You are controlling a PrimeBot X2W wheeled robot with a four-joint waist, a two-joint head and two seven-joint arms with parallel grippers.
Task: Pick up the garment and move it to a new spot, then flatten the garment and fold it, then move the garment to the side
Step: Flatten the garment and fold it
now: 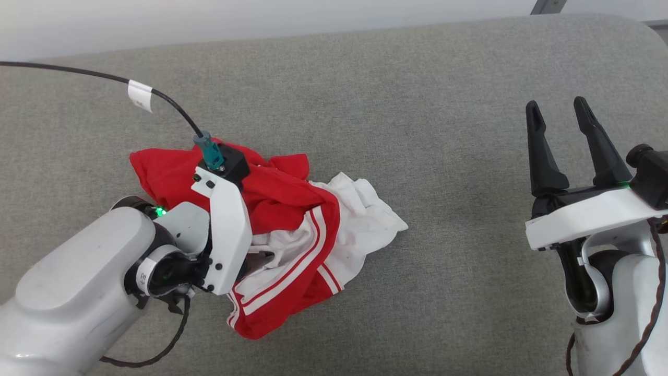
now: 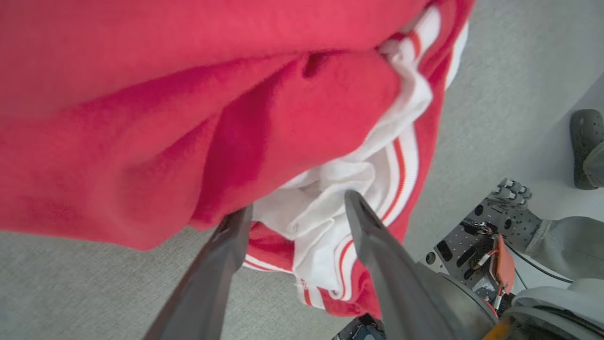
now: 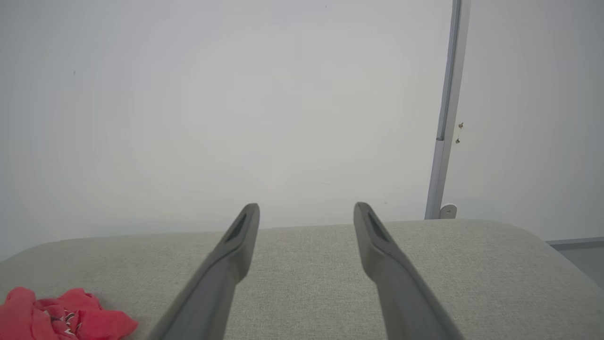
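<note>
We count 1 garment [image 1: 292, 219], 2 grippers: left gripper [image 2: 297, 208] spread, cloth loose btw tips; right gripper [image 1: 556, 112] wide, empty. Left wrist view adds a shoe [image 2: 584, 141].

My head view: high, steep look down on grey padded counter [image 1: 417, 156], far edge at top. Left wrist view: pressed close, along left claw [image 2: 298, 202] into garment [image 2: 188, 118]. Right wrist view: low, along right claw [image 3: 306, 207], facing counter's far edge and wall [image 3: 236, 94]. All three share garment and counter.

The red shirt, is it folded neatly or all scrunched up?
Scrunched up. The shirt lies in a rumpled heap on the grey cushion, red cloth bunched over twisted white striped parts.
</note>
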